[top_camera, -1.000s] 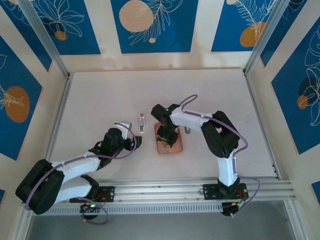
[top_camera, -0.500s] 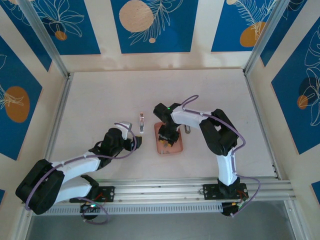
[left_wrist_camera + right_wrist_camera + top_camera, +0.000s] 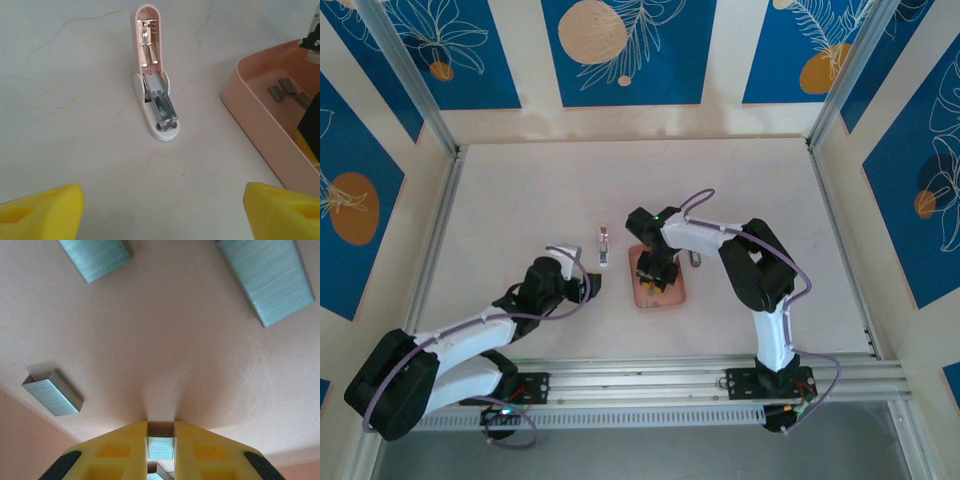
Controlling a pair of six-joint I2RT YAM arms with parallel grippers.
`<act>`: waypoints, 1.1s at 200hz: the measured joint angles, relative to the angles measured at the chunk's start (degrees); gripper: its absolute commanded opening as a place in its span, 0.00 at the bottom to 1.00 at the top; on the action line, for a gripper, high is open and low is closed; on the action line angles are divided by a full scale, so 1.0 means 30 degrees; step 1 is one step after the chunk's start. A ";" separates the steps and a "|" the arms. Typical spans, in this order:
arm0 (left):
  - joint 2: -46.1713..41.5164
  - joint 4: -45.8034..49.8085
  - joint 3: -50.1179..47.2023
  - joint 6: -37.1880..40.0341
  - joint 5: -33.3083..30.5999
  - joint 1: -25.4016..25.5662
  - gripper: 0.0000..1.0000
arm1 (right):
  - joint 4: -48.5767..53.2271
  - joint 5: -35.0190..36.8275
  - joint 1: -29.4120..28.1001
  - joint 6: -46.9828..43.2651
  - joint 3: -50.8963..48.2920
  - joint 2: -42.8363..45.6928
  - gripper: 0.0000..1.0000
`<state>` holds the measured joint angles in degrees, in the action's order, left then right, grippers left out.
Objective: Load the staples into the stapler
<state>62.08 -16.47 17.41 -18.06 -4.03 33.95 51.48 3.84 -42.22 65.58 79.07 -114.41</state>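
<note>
One staple strip [image 3: 160,447] sits clenched in my right gripper [image 3: 161,432], in the tray [image 3: 165,350]. Left gripper [image 3: 161,212] gapes before the stapler [image 3: 156,102].

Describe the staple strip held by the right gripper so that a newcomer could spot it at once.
Start at the pink tray in the middle of the table, right of the open stapler. Inside it, the right gripper pinches one small grey staple strip between its yellow fingers. The other strips lie loose on the tray floor, untouched.
</note>
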 measured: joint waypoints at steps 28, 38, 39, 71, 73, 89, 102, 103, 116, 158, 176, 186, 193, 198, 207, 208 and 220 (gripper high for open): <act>-0.0794 0.0794 0.0007 -0.0306 -0.0408 -0.0022 0.84 | 0.0044 0.0503 -0.0313 -0.0299 0.0029 0.0437 0.19; -0.1129 0.1144 0.0015 -0.0415 -0.0612 -0.0073 0.85 | 0.0211 0.0685 -0.0430 -0.0444 0.0182 0.0678 0.19; -0.1180 0.1209 0.0015 -0.0444 -0.0641 -0.0087 0.85 | 0.0219 0.0699 -0.0437 -0.0444 0.0197 0.0707 0.19; -0.1945 0.3198 0.0401 -0.0947 -0.1195 -0.0933 0.87 | 0.0627 0.1304 -0.0845 -0.1209 0.2011 0.1319 0.19; -0.1989 0.3344 0.0444 -0.0962 -0.1217 -0.1027 0.87 | 0.0627 0.1341 -0.0867 -0.1209 0.2120 0.1326 0.19; -0.2368 0.4605 0.0911 -0.1239 -0.1173 -0.1996 0.88 | 0.0648 0.1537 -0.1290 -0.1734 0.3519 0.1341 0.19; -0.2827 0.5501 0.1246 -0.1501 -0.1107 -0.2798 0.88 | 0.0721 0.1647 -0.1778 -0.2178 0.4699 0.1231 0.19; -0.2863 0.5566 0.1260 -0.1515 -0.1107 -0.2841 0.88 | 0.0729 0.1639 -0.1814 -0.2222 0.4779 0.1209 0.20; -0.3497 0.6462 0.1515 -0.1902 -0.1115 -0.3577 0.88 | 0.0765 0.1625 -0.2426 -0.2739 0.6200 0.0780 0.20; -0.5756 0.9151 0.1596 -0.3359 -0.1129 -0.4860 0.87 | 0.0670 0.0918 -0.3985 -0.4415 0.9355 -0.2229 0.20; -0.6732 1.0091 0.1588 -0.3898 -0.1180 -0.5013 0.87 | 0.0729 0.0517 -0.4291 -0.5056 0.9989 -0.3774 0.20; -0.7162 1.0448 0.1588 -0.4160 -0.1195 -0.5034 0.87 | 0.0772 0.0350 -0.4342 -0.5348 1.0265 -0.4495 0.19; -0.7410 1.0673 0.1588 -0.4371 -0.1195 -0.5034 0.87 | 0.0787 0.0219 -0.4357 -0.5515 1.0433 -0.4940 0.20; -0.7555 1.0856 0.1588 -0.4452 -0.1188 -0.5034 0.87 | 0.0787 0.0146 -0.4357 -0.5661 1.0535 -0.5231 0.20; -0.7715 1.1096 0.1588 -0.4597 -0.1188 -0.5034 0.86 | 0.0794 0.0066 -0.4357 -0.5843 1.0688 -0.5639 0.20; -0.7730 1.1103 0.1588 -0.4612 -0.1188 -0.5034 0.86 | 0.0794 0.0058 -0.4357 -0.5843 1.0703 -0.5661 0.20; -0.7817 1.1438 0.1588 -0.4823 -0.1188 -0.5034 0.86 | 0.0787 -0.0073 -0.4357 -0.6054 1.0907 -0.6054 0.20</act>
<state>38.63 17.85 22.17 -32.53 -7.60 18.85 53.84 3.62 -55.29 47.42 111.79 -132.57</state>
